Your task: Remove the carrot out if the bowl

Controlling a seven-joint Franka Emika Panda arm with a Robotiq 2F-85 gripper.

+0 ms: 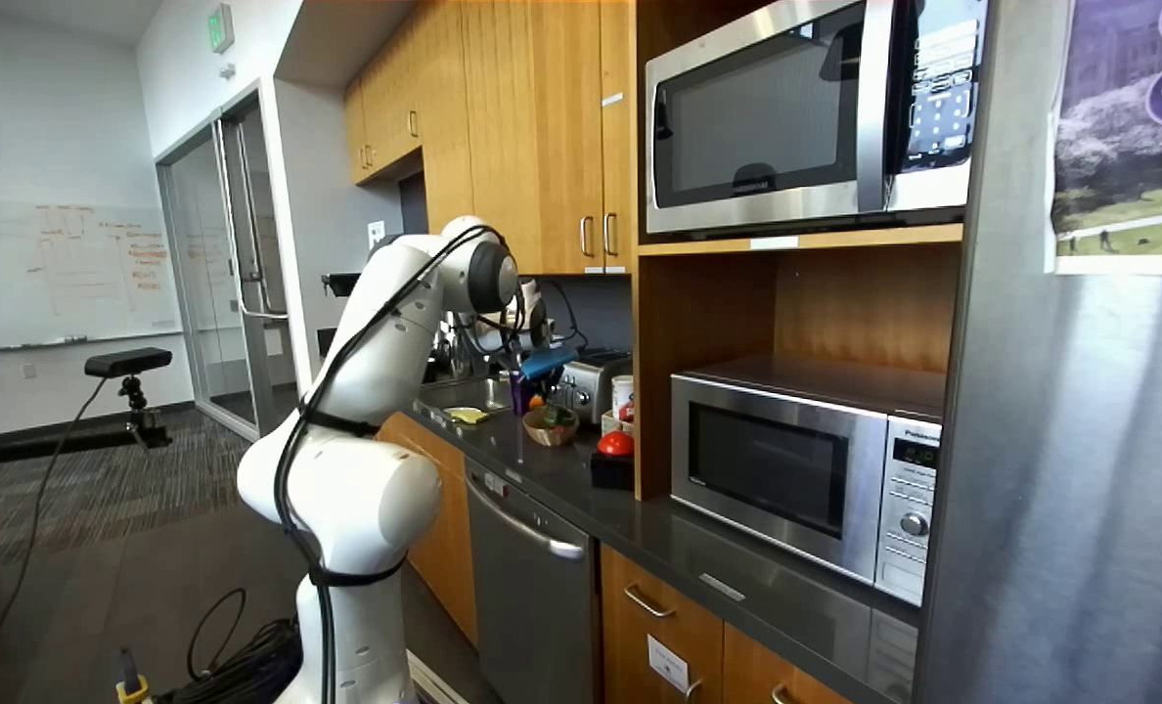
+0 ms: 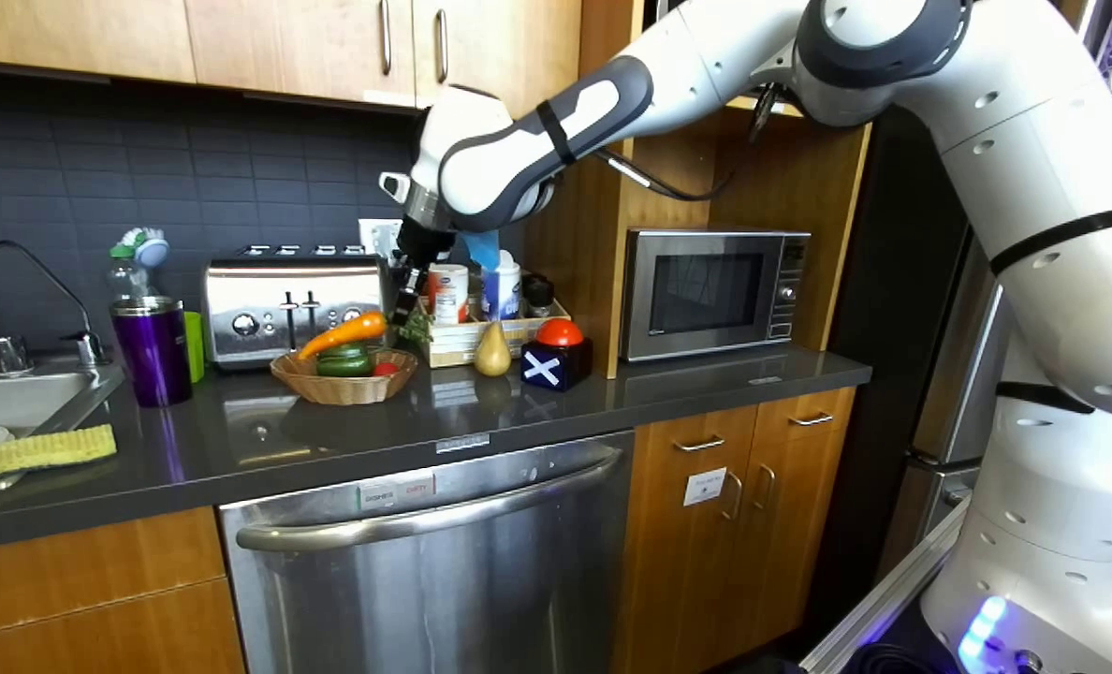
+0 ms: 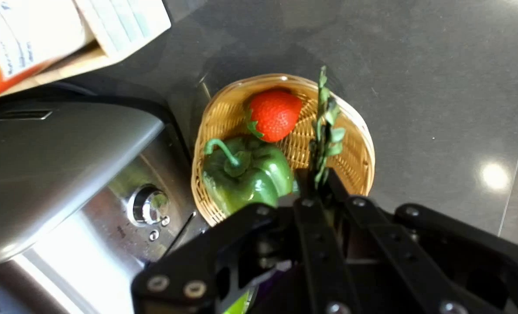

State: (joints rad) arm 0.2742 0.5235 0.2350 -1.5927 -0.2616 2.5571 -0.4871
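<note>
Dark counter (image 2: 191, 440), steel toaster (image 2: 270, 300) behind the wicker bowl (image 2: 336, 391). Gripper (image 3: 316, 178) clenched on the carrot (image 2: 345, 333) at its leafy greens (image 3: 331, 117), carrot slanting over the bowl above the green pepper (image 3: 252, 170), can't tell if touching the rim. Red strawberry (image 3: 276, 114) next to the pepper inside the bowl.

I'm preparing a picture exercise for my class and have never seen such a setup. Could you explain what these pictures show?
The machine is a white robot arm in a kitchen. Two pictures come from cameras standing away from it; the third looks down from the arm's end, past its black jaws. On the dark counter sit a toaster, a pear, a purple tumbler and a wicker bowl holding a green pepper and a strawberry. The jaws appear shut on the leafy top of a carrot, whose orange part slants above the pepper. Whether the two touch, I cannot tell.
</note>
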